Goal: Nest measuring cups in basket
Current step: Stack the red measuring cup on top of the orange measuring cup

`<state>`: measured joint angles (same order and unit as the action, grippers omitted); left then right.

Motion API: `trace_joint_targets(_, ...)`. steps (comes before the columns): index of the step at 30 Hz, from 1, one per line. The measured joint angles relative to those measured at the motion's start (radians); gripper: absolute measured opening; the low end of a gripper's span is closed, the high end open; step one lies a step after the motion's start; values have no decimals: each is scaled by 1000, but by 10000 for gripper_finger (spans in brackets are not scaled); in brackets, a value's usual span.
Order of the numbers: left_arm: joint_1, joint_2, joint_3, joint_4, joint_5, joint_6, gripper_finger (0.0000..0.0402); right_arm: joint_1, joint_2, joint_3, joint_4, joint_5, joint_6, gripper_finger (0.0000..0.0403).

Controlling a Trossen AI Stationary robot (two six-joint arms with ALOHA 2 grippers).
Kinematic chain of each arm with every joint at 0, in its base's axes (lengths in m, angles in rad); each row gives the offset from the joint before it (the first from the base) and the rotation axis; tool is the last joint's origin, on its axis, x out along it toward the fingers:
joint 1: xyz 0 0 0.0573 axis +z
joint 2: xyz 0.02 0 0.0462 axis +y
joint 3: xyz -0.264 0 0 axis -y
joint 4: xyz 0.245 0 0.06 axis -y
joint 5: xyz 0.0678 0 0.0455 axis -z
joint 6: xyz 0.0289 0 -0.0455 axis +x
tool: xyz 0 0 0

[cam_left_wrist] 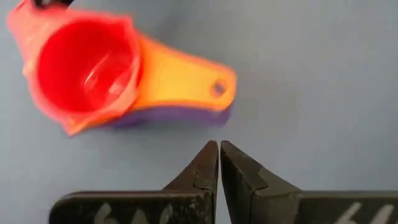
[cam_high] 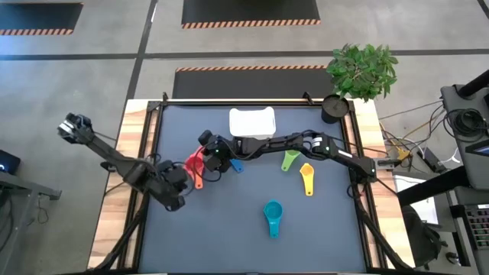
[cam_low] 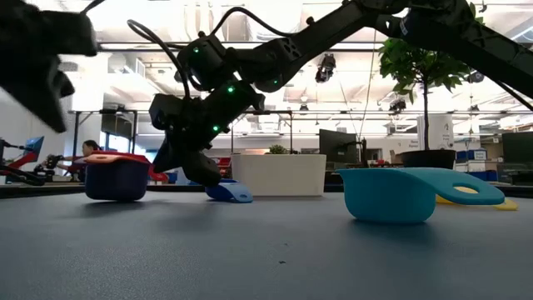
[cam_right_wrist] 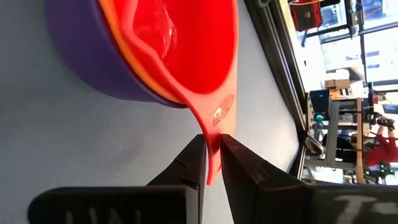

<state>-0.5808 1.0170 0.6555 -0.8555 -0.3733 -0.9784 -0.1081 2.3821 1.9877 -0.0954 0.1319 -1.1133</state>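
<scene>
A stack of three nested measuring cups is seen left of centre on the tabletop (cam_high: 321,229): the red cup (cam_right_wrist: 186,43) sits in the orange cup (cam_left_wrist: 180,78), which sits in the purple cup (cam_right_wrist: 81,56). The right tool (cam_right_wrist: 211,163) is closed on the flat handle of the red cup, the handle being pinched between its two fingers while the stack rests on the tabletop. The left tool (cam_left_wrist: 219,163) is fully closed and holds nothing; it is positioned just beside the stack, with its fingertips pointed at the orange handle but apart from it.

The blue cup (cam_high: 236,165) lies just beside the right tool, on the side toward the basket. The white basket (cam_high: 252,122) is placed at the far edge of the tabletop, behind the stack. The green cup (cam_high: 289,160) and the yellow cup (cam_high: 307,179) lie under the right arm's forearm region, right of centre. The teal cup (cam_high: 273,215) lies upright near the front, well apart from both tools.
</scene>
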Motion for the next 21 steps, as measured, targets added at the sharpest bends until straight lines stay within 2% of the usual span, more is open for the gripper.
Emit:
trace_joint_targets(2, -14, 40, -5, -33, 20, -17, 0, 0, 0, 0, 1, 0, 0, 33)
trace_joint_targets(10, -16, 202, -80, 86, 14, -51, 0, 1, 0, 0, 1, 22, 2, 33)
trace_joint_targets(21, -1, 323, -34, 142, -163, -63, 0, 20, -1, 0, -3, 56, -5, 33)
